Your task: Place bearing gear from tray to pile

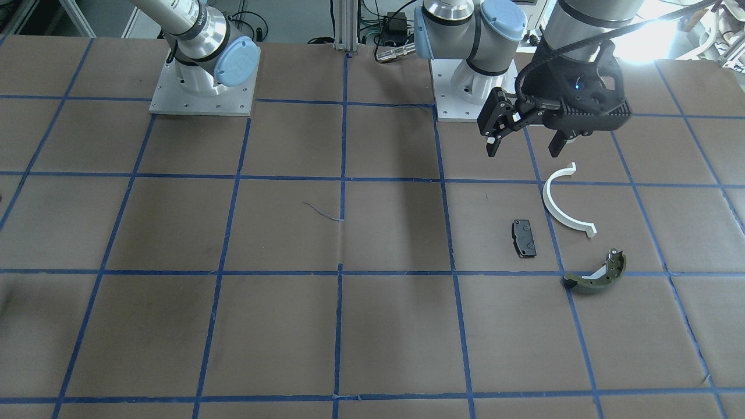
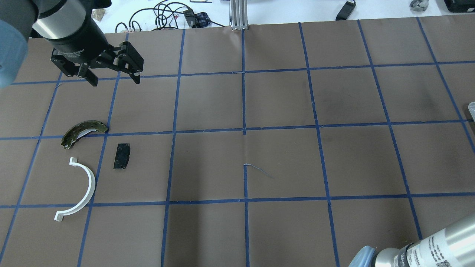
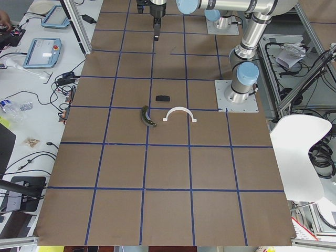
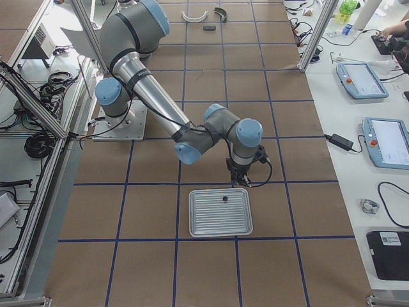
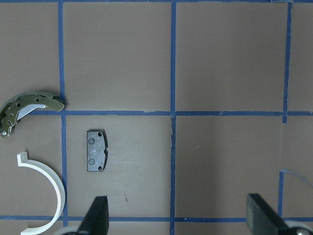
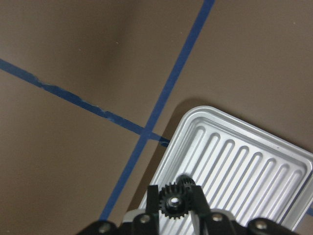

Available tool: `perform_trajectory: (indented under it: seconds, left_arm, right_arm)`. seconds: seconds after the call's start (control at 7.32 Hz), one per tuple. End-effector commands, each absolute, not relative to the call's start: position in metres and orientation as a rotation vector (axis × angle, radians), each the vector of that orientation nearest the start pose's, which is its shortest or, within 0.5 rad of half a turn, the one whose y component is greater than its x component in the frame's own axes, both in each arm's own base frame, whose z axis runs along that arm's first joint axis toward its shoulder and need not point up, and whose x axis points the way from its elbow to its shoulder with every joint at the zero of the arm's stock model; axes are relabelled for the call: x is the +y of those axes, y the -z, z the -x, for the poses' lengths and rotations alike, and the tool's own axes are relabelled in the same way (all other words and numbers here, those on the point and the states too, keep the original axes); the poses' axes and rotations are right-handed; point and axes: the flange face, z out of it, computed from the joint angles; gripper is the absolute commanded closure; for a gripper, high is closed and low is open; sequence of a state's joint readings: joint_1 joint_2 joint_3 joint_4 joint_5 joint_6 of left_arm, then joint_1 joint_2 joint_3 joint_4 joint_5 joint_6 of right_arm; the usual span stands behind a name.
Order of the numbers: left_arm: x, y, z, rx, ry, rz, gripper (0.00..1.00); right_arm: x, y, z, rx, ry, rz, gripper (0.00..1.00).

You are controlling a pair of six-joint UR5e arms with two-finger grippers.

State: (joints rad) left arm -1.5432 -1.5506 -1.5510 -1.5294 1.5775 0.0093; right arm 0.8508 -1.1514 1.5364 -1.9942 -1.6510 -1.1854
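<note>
My right gripper (image 6: 173,198) is shut on a small black bearing gear (image 6: 172,201) and holds it above the corner of a ribbed metal tray (image 6: 244,166), which also shows in the exterior right view (image 4: 211,220). The pile lies at the table's other end: a white half-ring (image 2: 92,183), a black pad (image 2: 122,156) and an olive brake shoe (image 2: 83,132). My left gripper (image 2: 113,79) is open and empty, hovering apart from the pile. Its wrist view shows the pad (image 5: 96,150), the shoe (image 5: 29,105) and the half-ring (image 5: 59,191).
The table is brown paper with a blue tape grid (image 1: 343,180). Both arm bases (image 1: 201,87) stand at the robot's side. A small dark spot (image 4: 225,199) shows on the tray; I cannot tell what it is. Pendants and cables lie off the table.
</note>
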Motion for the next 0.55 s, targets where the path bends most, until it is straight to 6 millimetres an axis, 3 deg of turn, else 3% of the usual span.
perform_trajectory:
  seconds: [0.0,0.14,0.41]
  left_arm:
    - [-0.494,-0.513,0.119,3.128,0.129,0.020,0.00]
    - [-0.496,-0.512,0.119,3.126,0.129,0.003,0.00]
    - [-0.496,-0.511,0.118,3.126,0.127,0.003,0.00]
  right_arm:
    - [-0.588,-0.325,0.189,3.151,-0.089,0.612,1.00]
    - [-0.601,-0.318,0.121,3.168,-0.094,0.517,1.00]
    - [-0.608,-0.320,0.027,3.192,-0.084,0.366,1.00]
